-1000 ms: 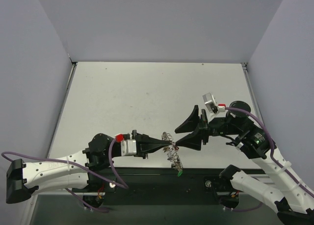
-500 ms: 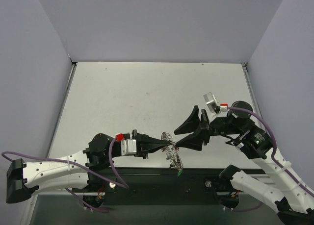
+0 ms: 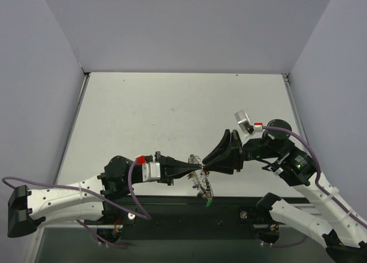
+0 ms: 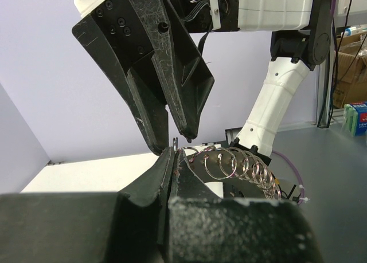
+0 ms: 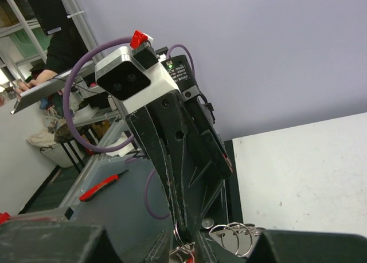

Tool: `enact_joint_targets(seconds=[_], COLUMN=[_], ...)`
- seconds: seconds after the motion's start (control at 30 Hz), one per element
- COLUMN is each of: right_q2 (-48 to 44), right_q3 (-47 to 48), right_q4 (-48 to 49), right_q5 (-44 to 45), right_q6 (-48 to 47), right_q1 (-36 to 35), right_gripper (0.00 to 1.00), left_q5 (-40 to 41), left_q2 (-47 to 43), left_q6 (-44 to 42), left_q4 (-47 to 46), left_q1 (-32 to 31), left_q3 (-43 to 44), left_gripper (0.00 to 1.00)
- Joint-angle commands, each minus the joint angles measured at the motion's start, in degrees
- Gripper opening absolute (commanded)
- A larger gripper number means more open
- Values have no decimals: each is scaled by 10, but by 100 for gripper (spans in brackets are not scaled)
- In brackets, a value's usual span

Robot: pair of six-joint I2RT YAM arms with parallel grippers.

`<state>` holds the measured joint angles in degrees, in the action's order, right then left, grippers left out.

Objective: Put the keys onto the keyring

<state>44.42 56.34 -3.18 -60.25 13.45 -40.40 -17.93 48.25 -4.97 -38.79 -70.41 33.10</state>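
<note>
White tabletop (image 3: 172, 114), pale lilac walls (image 3: 172, 28), left gripper (image 3: 199, 170) clamped on keyring (image 3: 203, 184), right gripper (image 3: 206, 167) narrow, grip unclear

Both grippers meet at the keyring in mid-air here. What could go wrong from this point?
1. The right gripper has its tips almost against those of the left gripper, so a slightly misjudged move may knock finger against finger.
2. The left gripper pinches only the edge of the keyring. A tug could pull it free and drop it.
3. The green key dangling at the ring's lower end may swing or snag.
</note>
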Motion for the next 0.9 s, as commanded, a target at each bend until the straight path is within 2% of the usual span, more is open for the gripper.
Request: enact_joint_targets(seconds=[0.0, 0.1, 0.2, 0.3, 0.6, 0.73, 0.87], right_q2=[-2, 0, 2, 2, 6, 1, 1], right_q3=[-5, -6, -7, -5, 1, -2, -3], right_q4=[39, 37, 34, 34, 12, 9, 8], right_q5=[-5, 0, 5, 8, 16, 22, 19], right_q6=[-4, -5, -6, -9, -12, -16, -16], right_q1=[-6, -9, -11, -12, -13, -14, -14], right_gripper=[21, 18, 11, 0, 0, 23, 27], left_q5=[9, 10, 10, 10, 9, 11, 11], left_q2=[-6, -7, -5, -3, 4, 0, -1], left_q6=[5, 5, 6, 6, 7, 7, 7], left_q4=[-59, -59, -59, -60, -62, -62, -59], left_q1=[0, -1, -2, -1, -2, -1, -1], left_q3=[16, 16, 16, 16, 19, 20, 20], left_gripper=[0, 0, 0, 0, 0, 0, 0])
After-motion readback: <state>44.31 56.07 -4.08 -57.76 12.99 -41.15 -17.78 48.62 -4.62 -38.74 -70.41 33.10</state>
